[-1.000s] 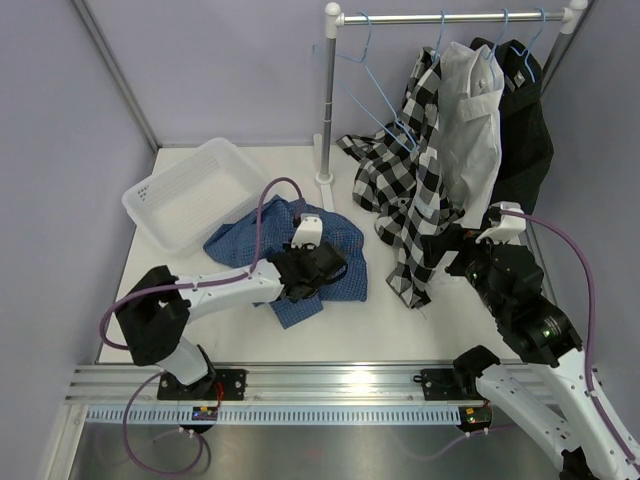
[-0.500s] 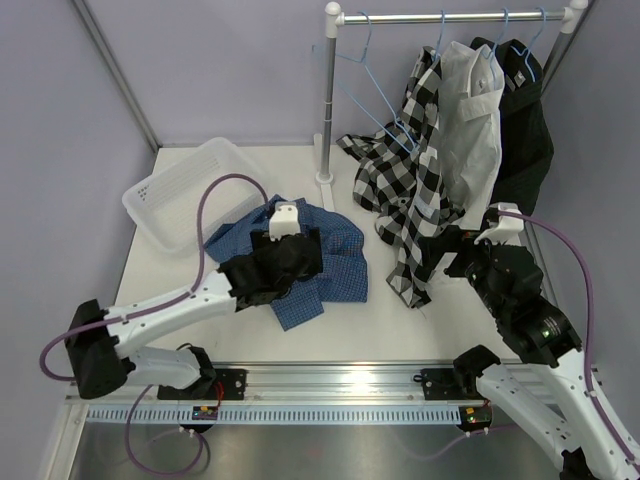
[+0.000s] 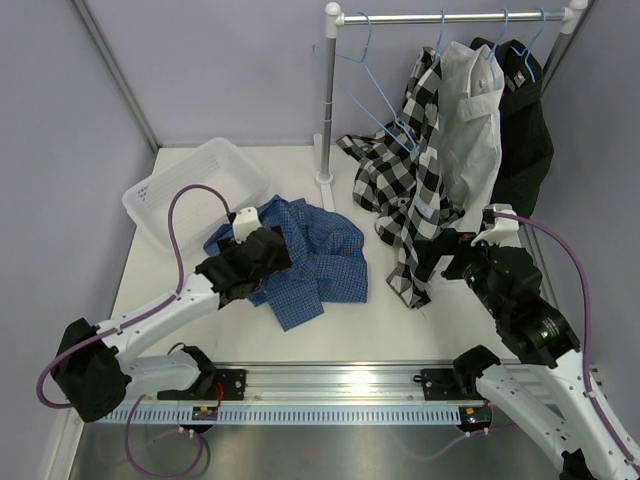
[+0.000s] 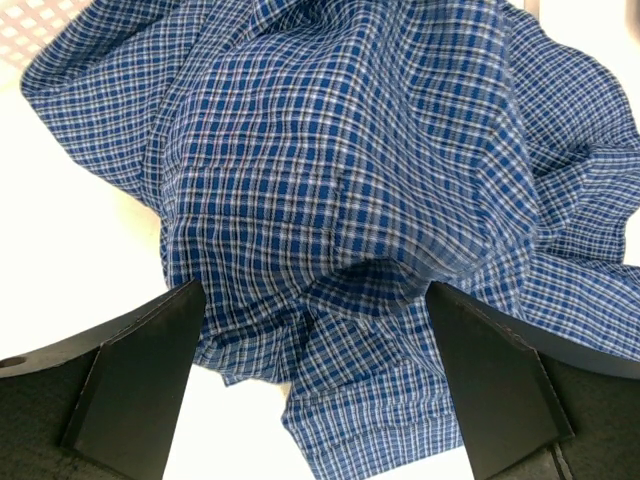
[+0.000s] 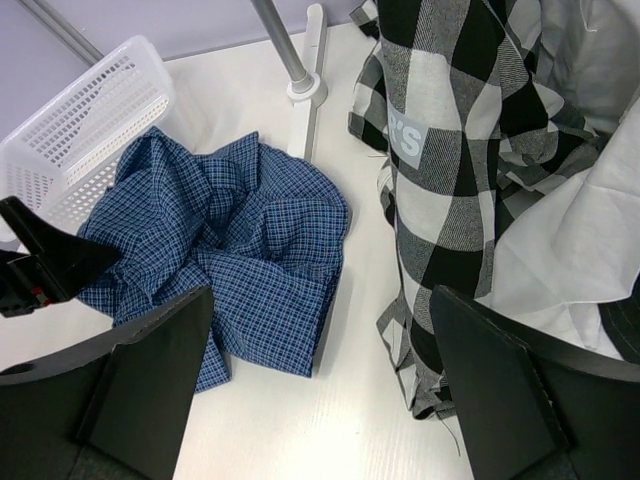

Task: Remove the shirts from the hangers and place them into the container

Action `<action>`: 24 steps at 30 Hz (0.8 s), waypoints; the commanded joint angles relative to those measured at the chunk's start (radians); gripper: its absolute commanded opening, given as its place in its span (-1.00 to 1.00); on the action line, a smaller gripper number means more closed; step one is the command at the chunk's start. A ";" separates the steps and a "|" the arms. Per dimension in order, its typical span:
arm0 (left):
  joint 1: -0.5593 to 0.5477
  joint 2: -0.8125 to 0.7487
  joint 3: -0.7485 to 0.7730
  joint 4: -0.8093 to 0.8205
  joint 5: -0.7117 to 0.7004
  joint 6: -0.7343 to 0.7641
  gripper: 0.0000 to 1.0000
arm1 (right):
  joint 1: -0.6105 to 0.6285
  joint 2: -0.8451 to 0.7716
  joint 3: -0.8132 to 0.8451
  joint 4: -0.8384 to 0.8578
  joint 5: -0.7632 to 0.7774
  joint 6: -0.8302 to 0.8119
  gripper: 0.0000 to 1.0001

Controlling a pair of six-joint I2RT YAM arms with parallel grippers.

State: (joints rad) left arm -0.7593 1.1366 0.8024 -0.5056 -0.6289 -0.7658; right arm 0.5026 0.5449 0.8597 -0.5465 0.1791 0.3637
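Left claw point(image 4: 315, 292) wide open, empty, over blue shirt point(image 3: 325, 250) heaped on table point(image 3: 350, 325) (short of container point(image 3: 140, 195); grasp likely pending). Right claw point(image 5: 320, 295) open, empty, facing checked shirt point(image 5: 450, 130).

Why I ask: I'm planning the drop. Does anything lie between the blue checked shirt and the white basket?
Nothing visible does. The blue checked shirt lies crumpled on the table right beside the white basket, with no other thing between them.
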 commanded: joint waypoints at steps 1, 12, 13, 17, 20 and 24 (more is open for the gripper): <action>0.034 0.040 -0.026 0.127 0.081 0.006 0.98 | -0.004 -0.010 -0.005 0.037 -0.026 0.001 0.99; 0.081 0.365 -0.046 0.311 0.191 0.005 0.98 | -0.004 0.006 -0.014 0.042 -0.052 -0.006 0.99; 0.084 0.386 -0.046 0.312 0.198 0.002 0.98 | -0.003 0.006 -0.016 0.043 -0.053 -0.008 0.99; 0.087 0.472 -0.043 0.315 0.204 -0.024 0.89 | -0.003 0.006 -0.022 0.046 -0.056 -0.008 0.99; 0.087 0.523 -0.042 0.315 0.216 -0.038 0.49 | -0.003 0.009 -0.030 0.054 -0.061 -0.008 0.99; 0.090 0.552 -0.045 0.334 0.247 -0.033 -0.22 | -0.001 0.015 -0.036 0.063 -0.066 -0.011 0.99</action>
State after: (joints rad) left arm -0.6731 1.6165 0.7887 -0.1665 -0.4736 -0.7635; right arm 0.5026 0.5568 0.8288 -0.5388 0.1326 0.3630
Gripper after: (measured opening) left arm 0.450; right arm 0.993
